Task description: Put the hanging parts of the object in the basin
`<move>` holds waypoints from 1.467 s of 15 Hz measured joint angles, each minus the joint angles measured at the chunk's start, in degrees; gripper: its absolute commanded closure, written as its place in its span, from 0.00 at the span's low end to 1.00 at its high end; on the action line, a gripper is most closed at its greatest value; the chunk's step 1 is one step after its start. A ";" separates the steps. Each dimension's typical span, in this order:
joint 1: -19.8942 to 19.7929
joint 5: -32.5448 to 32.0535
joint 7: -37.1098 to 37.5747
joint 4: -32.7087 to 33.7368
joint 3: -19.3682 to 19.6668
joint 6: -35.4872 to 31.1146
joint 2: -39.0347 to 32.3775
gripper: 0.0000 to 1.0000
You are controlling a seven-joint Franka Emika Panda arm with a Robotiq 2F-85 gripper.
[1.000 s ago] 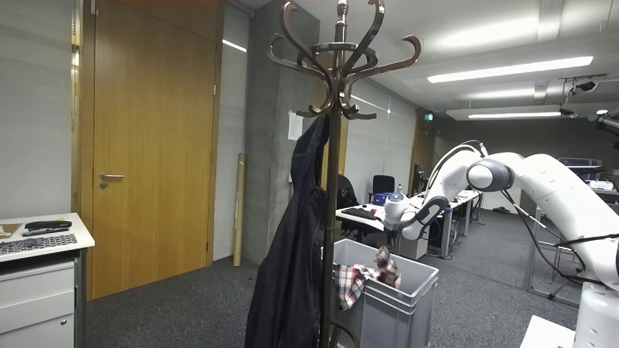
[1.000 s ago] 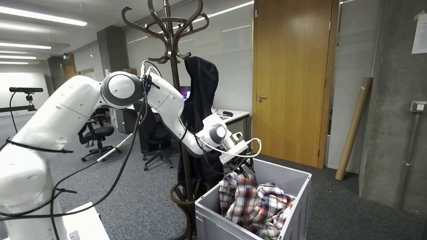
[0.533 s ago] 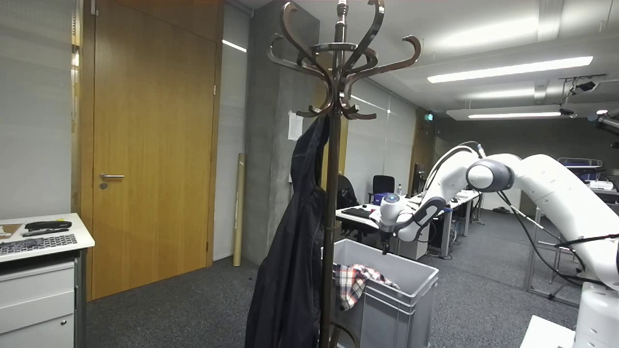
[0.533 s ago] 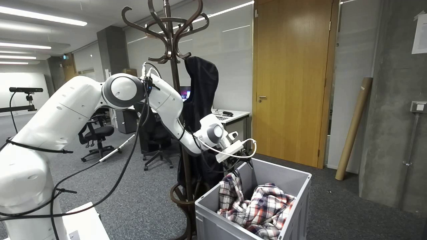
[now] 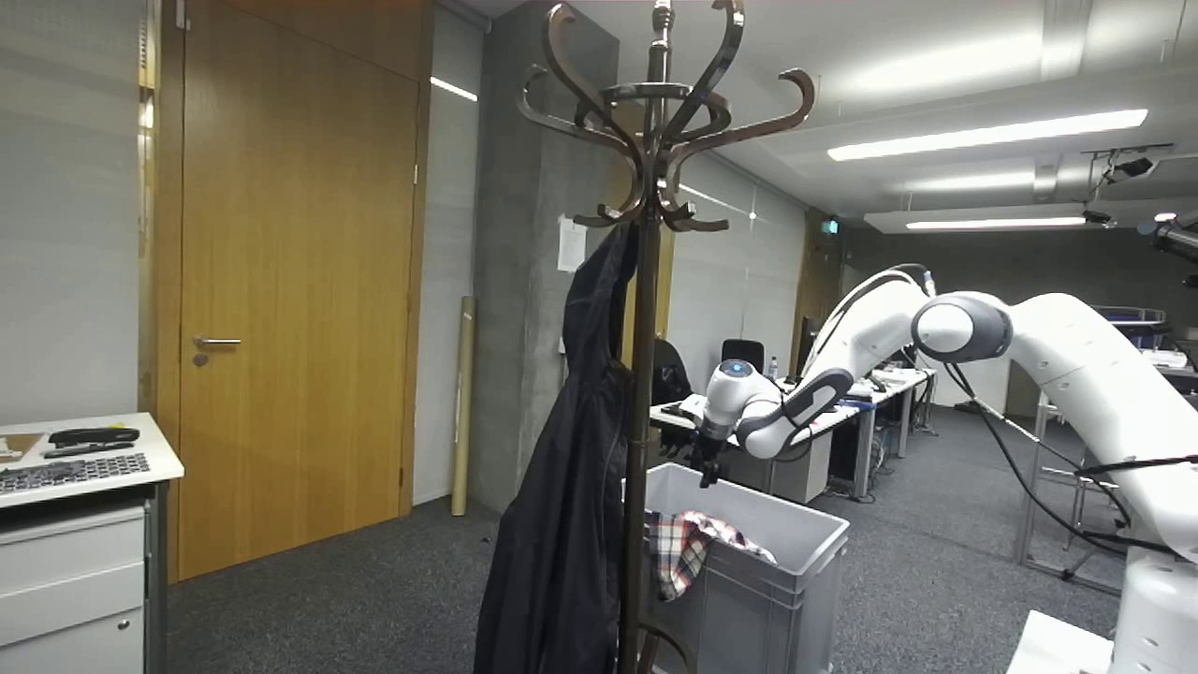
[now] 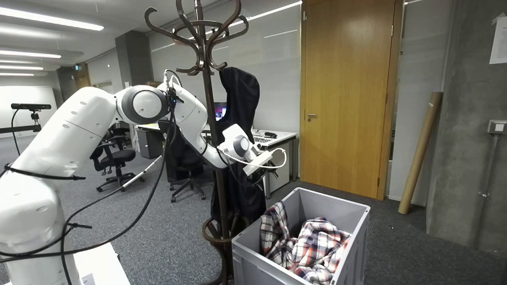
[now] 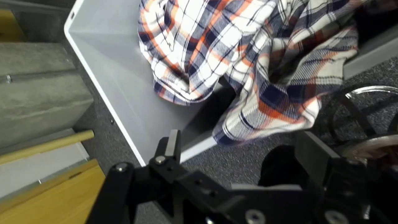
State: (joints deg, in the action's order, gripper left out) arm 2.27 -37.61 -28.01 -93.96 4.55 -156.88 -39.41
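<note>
The basin is a tall grey crate (image 5: pixel 777 608) standing on the floor, seen in both exterior views. A plaid shirt (image 6: pixel 319 241) in white, navy and orange lies bunched inside it. One hanging part (image 5: pixel 679 557) of the shirt drapes outside over the rim on the coat stand's side; the wrist view shows this overhanging cloth (image 7: pixel 270 115) just beyond the fingertips. My gripper (image 7: pixel 240 133) is wide open, with only floor and a dark shape behind the gap. In an exterior view the gripper (image 6: pixel 273 169) stands above and off the crate's rim, apart from the shirt.
A dark wooden coat stand (image 5: pixel 642 374) with a black jacket (image 5: pixel 571 487) hanging from it stands right beside the basin, close to the arm. A desk (image 6: pixel 277 136), office chairs (image 6: pixel 117 158) and a leaning cardboard tube (image 6: pixel 420 152) are farther off.
A second ago the gripper was at the raised cloth inside the basin. That cloth has dropped in, the jaws have opened, and the arm has risen towards the coat stand.
</note>
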 measured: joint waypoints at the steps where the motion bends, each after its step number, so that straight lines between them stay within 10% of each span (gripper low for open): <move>1: 0.10 0.01 -1.79 0.48 -1.45 0.00 -0.01 0.00; 10: -3.47 6.17 -25.90 3.64 -12.11 -0.07 -4.14 0.00; 22: -4.47 12.79 -42.17 12.15 -11.71 2.33 -15.46 0.00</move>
State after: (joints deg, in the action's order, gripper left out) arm -2.20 -24.82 -70.18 -81.80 -7.16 -154.55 -54.88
